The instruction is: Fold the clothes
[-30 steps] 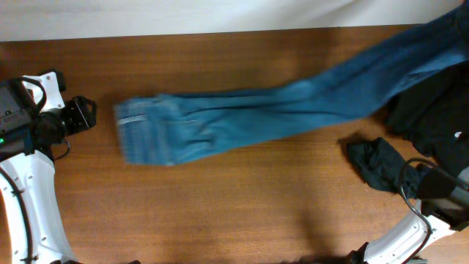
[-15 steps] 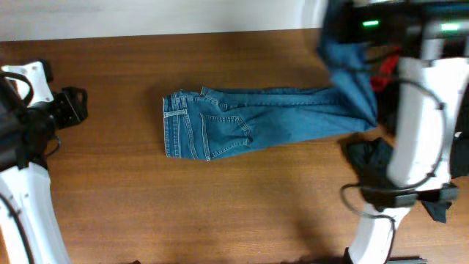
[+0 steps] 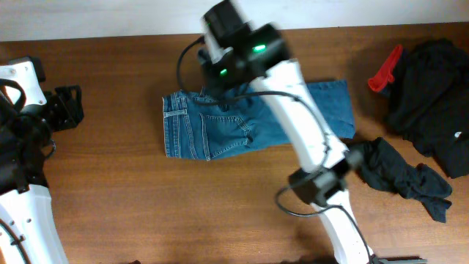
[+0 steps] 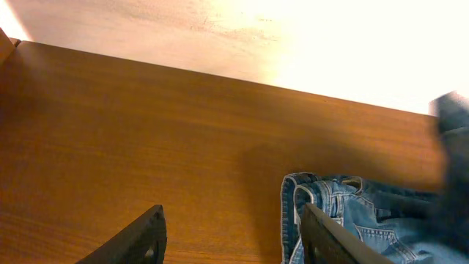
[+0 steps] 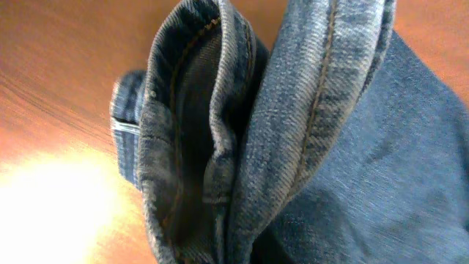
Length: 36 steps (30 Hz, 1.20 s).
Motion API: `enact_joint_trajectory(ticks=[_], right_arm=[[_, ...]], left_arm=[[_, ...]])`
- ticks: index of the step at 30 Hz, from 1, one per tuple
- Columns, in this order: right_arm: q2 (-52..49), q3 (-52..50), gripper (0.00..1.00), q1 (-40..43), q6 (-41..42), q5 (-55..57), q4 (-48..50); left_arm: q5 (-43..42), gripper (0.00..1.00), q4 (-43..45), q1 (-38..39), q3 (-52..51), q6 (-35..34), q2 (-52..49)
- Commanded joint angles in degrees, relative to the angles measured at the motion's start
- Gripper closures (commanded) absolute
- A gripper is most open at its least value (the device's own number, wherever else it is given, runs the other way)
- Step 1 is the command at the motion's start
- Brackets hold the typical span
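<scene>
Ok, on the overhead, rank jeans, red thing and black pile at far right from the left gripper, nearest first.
From the left gripper:
1. The jeans, mid-table, waistband toward it.
2. The red thing, upper right.
3. The black pile, far right edge.

I can read no text, label, brand or number in any of my views. The black garment (image 3: 432, 88) on the right carries a small pale mark (too small to make out), and the jeans (image 3: 201, 136) show only plain stitching.
</scene>
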State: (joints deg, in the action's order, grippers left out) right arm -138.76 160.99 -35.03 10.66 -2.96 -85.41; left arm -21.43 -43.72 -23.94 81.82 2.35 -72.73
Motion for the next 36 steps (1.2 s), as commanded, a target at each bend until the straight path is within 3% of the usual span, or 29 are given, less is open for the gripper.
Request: enact_joint_trajectory(ticks=[1,4,5,7,10,14,21,23,24,26,27,30,32,36], right_arm=[[-5.0,-0.2,0.96,-3.4,2.4,-0.9,1.5],[-8.2,-0.2,0.96,-6.1,2.3,-3.7,2.1],[-8.9,-0.2,0.90,-6.8,2.3,-3.7,2.1],[-9.4,-0.2,0.61,-8.2,1.7,-3.4,1.8],[-9.0,0.0,0.42,-9.2,1.6,1.2,1.1],[-5.7,0.0,0.34,-7.3,3.5,5.6,-0.7],[2.2,0.2,0.32,2.5,6.2,1.2,-1.9],[3.7,0.2,0.34,5.1,4.6,-1.4,-1.9],[4.4,0.2,0.43,6.8,4.6,-1.6,-2.1],[5.4,0.2,0.70,9.9,5.0,-1.6,-2.8],[5.7,0.2,0.75,11.4,5.7,-2.6,-2.9],[5.8,0.2,0.76,14.1,5.7,-9.3,-3.2],[5.6,0.2,0.95,14.9,5.7,-8.4,-4.5],[5.9,0.2,0.96,16.2,5.7,-5.0,-4.9]], left_arm=[[-0.2,0.42,0.0,0.2,1.1,-0.2,1.0],[-0.2,0.42,-0.1,0.2,1.1,-0.2,1.0],[-0.2,0.42,-0.1,0.2,1.1,-0.2,1.0],[-0.2,0.42,-0.2,0.2,1.1,-0.2,1.0],[-0.2,0.41,-0.7,0.2,1.1,-0.2,1.0],[-0.3,0.41,-0.9,0.2,1.1,-0.2,1.0],[-1.7,0.41,-0.9,1.7,1.1,-0.1,0.3],[-1.7,0.42,-0.9,3.0,1.1,-0.2,-0.3],[-1.7,0.49,-0.8,3.9,1.1,-0.2,-0.6],[-1.7,0.80,-0.5,6.3,1.1,-0.2,-1.5],[-1.7,0.87,-0.3,7.7,1.1,-0.1,-2.2],[-1.7,0.92,0.2,12.2,1.1,0.7,-4.7],[-1.8,0.94,1.3,15.1,1.1,0.7,-6.5],[-1.7,0.99,4.6,23.2,1.0,1.1,-11.7]])
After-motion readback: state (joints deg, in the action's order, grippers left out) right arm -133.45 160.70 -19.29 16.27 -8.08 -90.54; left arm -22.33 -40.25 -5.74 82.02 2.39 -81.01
